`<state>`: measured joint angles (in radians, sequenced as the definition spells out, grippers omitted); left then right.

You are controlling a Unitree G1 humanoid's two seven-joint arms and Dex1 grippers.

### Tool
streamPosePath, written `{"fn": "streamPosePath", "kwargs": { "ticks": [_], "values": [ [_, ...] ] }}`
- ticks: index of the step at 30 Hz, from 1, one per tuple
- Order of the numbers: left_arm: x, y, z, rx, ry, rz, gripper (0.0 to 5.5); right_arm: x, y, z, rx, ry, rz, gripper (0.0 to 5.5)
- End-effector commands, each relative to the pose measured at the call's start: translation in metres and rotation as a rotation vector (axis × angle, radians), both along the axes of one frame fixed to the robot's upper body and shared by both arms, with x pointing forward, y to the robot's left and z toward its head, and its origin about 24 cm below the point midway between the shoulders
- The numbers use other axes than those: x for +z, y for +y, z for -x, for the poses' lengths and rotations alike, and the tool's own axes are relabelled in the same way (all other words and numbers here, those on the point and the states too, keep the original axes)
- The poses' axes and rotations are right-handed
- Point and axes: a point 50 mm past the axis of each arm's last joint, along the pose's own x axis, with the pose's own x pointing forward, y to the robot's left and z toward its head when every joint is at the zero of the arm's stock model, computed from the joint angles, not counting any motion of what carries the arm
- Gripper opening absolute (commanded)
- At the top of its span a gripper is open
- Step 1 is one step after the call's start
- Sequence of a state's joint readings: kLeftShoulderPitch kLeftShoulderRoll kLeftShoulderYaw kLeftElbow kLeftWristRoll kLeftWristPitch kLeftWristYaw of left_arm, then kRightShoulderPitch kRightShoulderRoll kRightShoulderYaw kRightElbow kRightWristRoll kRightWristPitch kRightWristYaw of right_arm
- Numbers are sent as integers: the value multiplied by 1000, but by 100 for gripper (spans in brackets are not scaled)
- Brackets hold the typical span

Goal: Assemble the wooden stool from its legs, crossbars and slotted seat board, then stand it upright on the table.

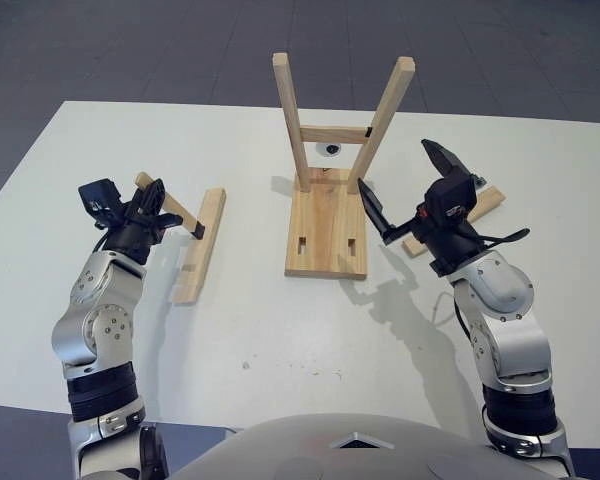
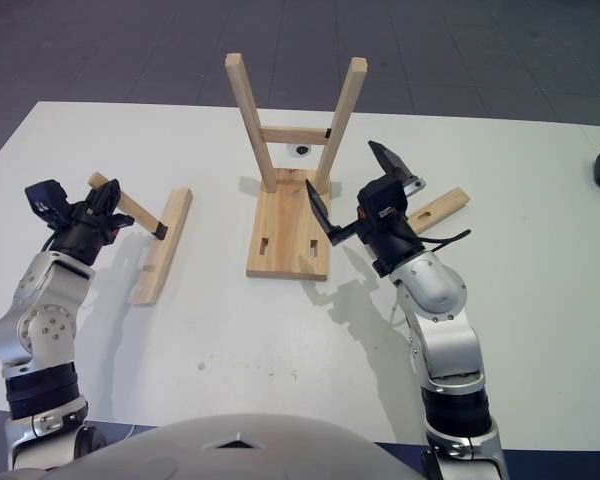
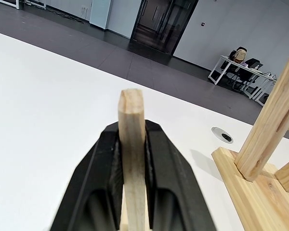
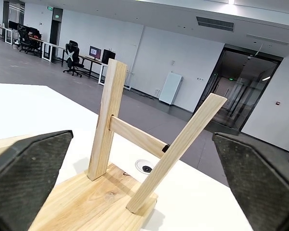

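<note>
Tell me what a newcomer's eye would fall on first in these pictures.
In the middle of the table the seat board lies flat, two legs joined by a crossbar rising from its far end, two slots empty at its near end. At the left, the left gripper is shut on a loose wooden piece; the right gripper hangs open beside the board's right edge.

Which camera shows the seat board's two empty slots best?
Left eye view: both empty slots face up on the seat board. The right eye view matches. The wrist views catch the board's leg end.
</note>
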<state>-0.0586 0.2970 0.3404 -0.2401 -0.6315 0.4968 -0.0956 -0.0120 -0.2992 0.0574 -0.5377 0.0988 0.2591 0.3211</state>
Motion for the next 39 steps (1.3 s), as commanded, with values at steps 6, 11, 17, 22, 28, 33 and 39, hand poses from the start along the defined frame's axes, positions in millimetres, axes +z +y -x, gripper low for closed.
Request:
{"fn": "streamPosePath", "kwargs": {
  "ticks": [6,11,17,22,28,33,39],
  "values": [
    [5,-6,-2,-27,-8,-10,43,-2,0,-1,-7,1,8,540],
    [7,-4,-3,-41,-16,-22,43,-2,1,0,-8,3,10,540],
    [8,-8,-5,-74,-22,-10,43,-3,2,-1,-9,5,11,540],
    [5,-6,-4,-77,-5,-26,43,-3,2,0,-9,8,10,540],
    [-1,-6,1,-73,14,-32,43,-4,2,0,-8,10,13,540],
    [-3,-4,2,-61,22,-34,43,-3,1,-1,-7,10,15,540],
    [-2,-5,0,-63,16,-49,43,-3,3,-1,-4,8,12,540]
  ]
}}
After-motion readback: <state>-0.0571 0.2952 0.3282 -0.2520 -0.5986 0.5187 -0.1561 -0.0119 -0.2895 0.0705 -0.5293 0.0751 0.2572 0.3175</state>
